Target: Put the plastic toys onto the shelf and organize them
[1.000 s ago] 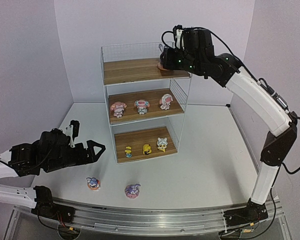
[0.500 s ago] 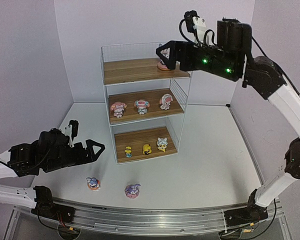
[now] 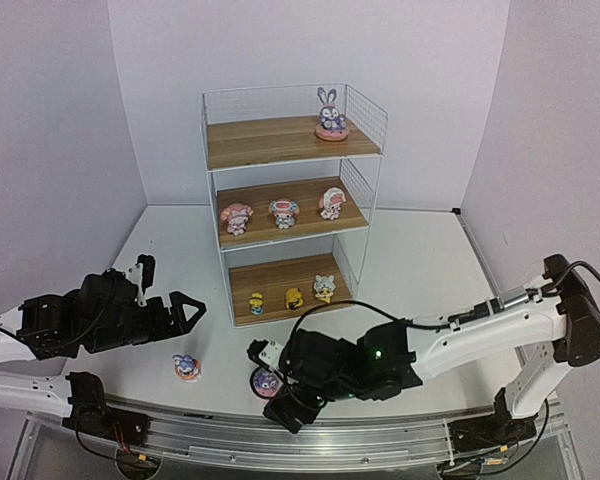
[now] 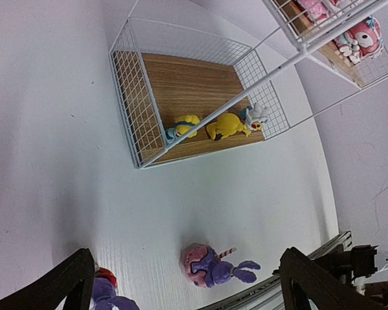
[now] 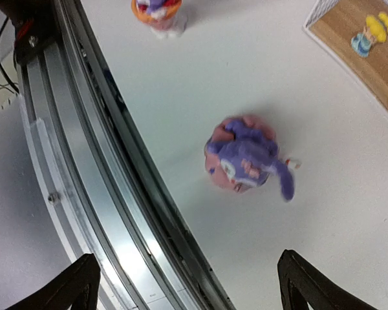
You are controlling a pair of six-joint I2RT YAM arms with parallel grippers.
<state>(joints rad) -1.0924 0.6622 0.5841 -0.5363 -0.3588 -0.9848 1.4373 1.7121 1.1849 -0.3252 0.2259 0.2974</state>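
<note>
The shelf (image 3: 260, 142) stands on my white table (image 3: 420, 290), with pale purple walls (image 3: 50, 120) all round. One purple bunny (image 3: 329, 112) sits on its top board. A second bunny (image 3: 186, 366) and a third bunny (image 5: 246, 158) lie on the table in front. My right gripper (image 5: 189, 258) has come down from the top board. It hangs wide open over the third bunny, holding nothing. My left gripper (image 3: 168, 287) is wide open and empty too.

Soft, even light; one wrist view blurred

Bright diffuse light from above leaves only faint shadows under the shelf (image 3: 260, 140) and on the white table (image 3: 420, 300). The overhead view bows straight lines near its edges. In the right wrist view the purple bunny (image 5: 242, 158) is smeared and soft, and the metal rail (image 5: 116, 213) carries pale glare.
</note>
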